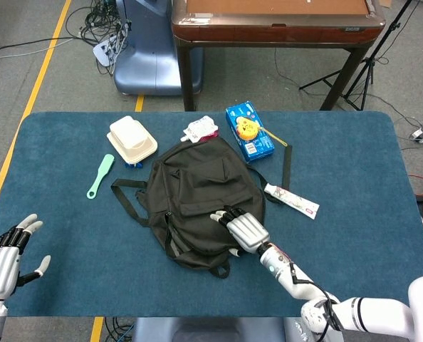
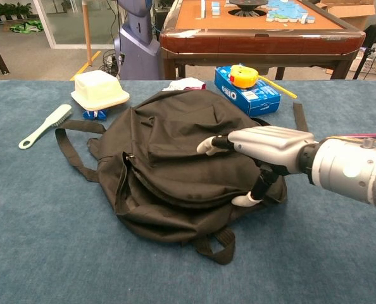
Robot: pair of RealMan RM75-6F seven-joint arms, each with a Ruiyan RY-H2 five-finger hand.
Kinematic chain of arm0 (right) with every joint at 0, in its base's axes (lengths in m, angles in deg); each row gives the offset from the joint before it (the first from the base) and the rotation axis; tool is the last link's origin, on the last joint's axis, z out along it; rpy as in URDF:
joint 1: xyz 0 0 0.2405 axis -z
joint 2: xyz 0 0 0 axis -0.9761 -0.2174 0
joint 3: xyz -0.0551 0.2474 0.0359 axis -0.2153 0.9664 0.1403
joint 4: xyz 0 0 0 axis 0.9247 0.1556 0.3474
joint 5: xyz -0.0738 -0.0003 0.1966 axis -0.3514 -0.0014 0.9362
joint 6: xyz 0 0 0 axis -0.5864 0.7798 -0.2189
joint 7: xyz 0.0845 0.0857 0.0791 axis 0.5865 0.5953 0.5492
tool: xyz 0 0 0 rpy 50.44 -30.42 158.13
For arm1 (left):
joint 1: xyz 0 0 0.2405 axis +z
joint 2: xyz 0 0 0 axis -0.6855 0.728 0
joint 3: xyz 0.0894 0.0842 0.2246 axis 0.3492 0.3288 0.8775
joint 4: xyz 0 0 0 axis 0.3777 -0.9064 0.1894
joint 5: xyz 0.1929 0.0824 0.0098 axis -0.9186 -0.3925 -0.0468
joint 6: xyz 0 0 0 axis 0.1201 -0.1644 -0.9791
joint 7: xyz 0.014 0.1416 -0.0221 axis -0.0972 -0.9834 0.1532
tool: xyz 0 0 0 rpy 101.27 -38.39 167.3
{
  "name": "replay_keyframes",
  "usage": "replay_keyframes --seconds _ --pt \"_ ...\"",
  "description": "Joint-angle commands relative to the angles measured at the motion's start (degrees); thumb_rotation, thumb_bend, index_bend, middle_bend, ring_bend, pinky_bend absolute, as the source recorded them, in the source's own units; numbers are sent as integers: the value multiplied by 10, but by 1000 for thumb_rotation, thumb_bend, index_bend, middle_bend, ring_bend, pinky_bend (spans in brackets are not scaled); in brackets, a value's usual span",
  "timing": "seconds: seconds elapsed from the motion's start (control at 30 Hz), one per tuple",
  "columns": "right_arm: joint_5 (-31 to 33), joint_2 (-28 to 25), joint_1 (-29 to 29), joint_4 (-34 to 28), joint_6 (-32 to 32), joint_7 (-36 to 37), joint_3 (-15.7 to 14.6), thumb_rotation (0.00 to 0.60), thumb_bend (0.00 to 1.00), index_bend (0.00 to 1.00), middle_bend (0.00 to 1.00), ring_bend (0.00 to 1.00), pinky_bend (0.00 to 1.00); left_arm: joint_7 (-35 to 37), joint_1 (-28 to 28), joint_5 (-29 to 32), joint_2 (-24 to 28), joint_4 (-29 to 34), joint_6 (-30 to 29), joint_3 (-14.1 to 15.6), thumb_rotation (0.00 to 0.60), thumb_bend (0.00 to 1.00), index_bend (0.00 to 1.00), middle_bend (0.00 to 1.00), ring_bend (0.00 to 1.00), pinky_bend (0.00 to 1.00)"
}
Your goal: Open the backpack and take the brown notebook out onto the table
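A black backpack (image 1: 197, 189) (image 2: 169, 149) lies flat in the middle of the blue table, and its zip looks open. No brown notebook shows in either view. My right hand (image 1: 244, 231) (image 2: 264, 149) lies over the backpack's near right part. Its fingers stretch out across the fabric, the thumb points down against the bag's side, and it grips nothing. My left hand (image 1: 5, 260) hovers at the table's near left corner, far from the bag, its fingers apart and holding nothing. The chest view does not show it.
A cream lidded box (image 1: 132, 140) (image 2: 99, 88) and a green brush (image 1: 100, 175) (image 2: 45, 125) lie left of the bag. A blue biscuit box (image 1: 248, 132) (image 2: 248, 90), a red-white pouch (image 1: 200, 129) and a white packet (image 1: 291, 200) lie behind and right. A wooden table (image 1: 275, 25) stands beyond.
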Motion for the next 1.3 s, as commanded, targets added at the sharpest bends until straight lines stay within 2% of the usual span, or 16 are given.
replay_keyframes --seconds 0.03,0.1,0.23,0.3,0.47,0.53,0.6,0.7,0.87,1.07,1.23,1.3 --pt "5 -5 -3 -4 -1 1 -2 600 256 124 139 0 168 -1 0 1 0 0 1 0 600 269 198 126 156 198" --pt "11 -4 -6 0 -2 2 -1 600 274 127 141 0 168 -1 0 1 0 0 1 0 600 270 198 126 156 198" --pt "29 6 -20 16 5 -6 2 600 495 205 152 0 168 -1 0 0 0 1 1 0 600 269 198 126 156 197" --pt "38 10 -27 19 8 -14 1 600 617 300 164 0 168 -2 0 1 0 1 1 0 600 269 198 126 156 196" --pt "62 13 -46 19 15 -32 0 600 791 521 244 9 168 -1 -4 3 3 -1 10 -1 600 270 198 126 156 196" --pt "64 16 -52 19 15 -25 7 600 918 608 301 46 168 1 -13 2 7 -3 21 -4 600 270 198 126 156 195" --pt "64 19 -56 20 13 -10 18 600 990 660 341 80 168 7 -24 1 11 -4 33 -9 600 270 200 126 156 195" --pt "70 24 -61 27 12 15 35 600 1000 695 368 108 167 24 -42 -13 14 -8 44 -17 600 270 211 126 159 195" --pt "119 32 -72 37 21 64 74 600 1000 701 372 115 167 75 -77 -53 10 -22 52 -30 600 270 265 153 207 196" --pt "187 56 -85 53 9 124 130 600 1000 700 373 118 167 150 -121 -127 2 -44 46 -32 600 270 352 273 306 209" --pt "232 72 -108 62 3 150 171 600 1000 700 376 122 167 199 -166 -192 -8 -60 55 -21 600 270 442 404 397 326" --pt "247 77 -119 68 -3 150 181 600 1000 700 376 122 167 209 -183 -211 -14 -66 63 -16 600 270 460 433 416 344"
